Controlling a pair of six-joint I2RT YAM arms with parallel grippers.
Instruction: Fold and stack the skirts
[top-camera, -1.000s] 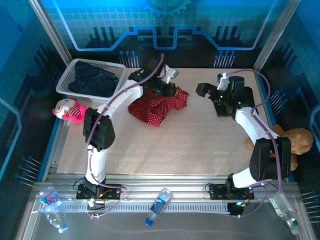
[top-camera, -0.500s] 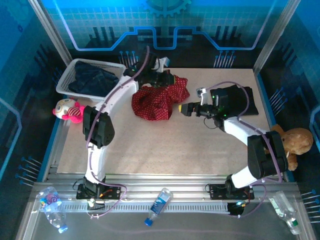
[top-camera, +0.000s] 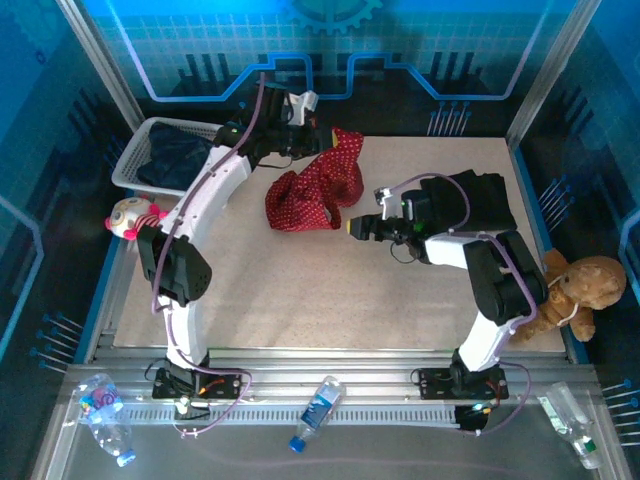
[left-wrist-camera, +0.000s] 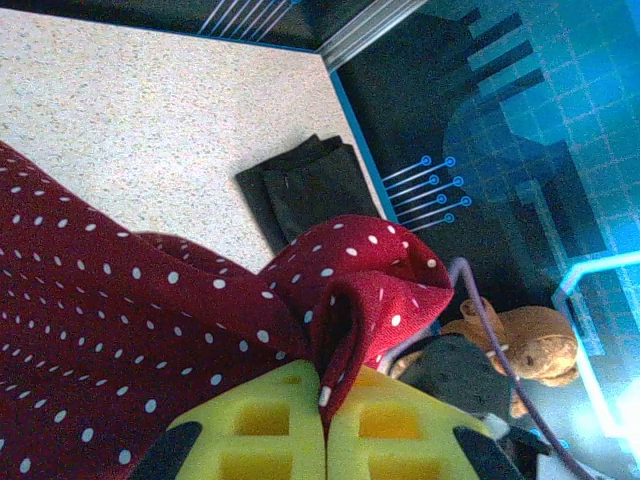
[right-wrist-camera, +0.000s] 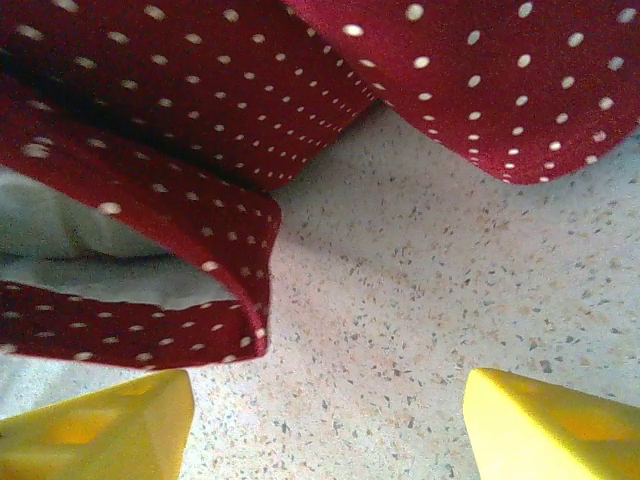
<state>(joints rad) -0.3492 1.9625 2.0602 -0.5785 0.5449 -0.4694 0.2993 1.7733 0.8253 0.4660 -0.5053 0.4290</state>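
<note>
Much farther back than before, pinches a raised corner of the red skirt (top-camera: 315, 190) in the clamped left gripper (left-wrist-camera: 325, 395). Brings the right gripper (right-wrist-camera: 325, 425), jaws apart, empty, to its hem on the table (top-camera: 300, 290). Half hides the black skirt (top-camera: 495, 200).

White basket (top-camera: 128, 165) far-left; pink plush (top-camera: 135, 215) beside; teddy (top-camera: 582, 283) right.

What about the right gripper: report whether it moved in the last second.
Yes. The right gripper has swung left, closer to the basket, up to the red skirt.
</note>
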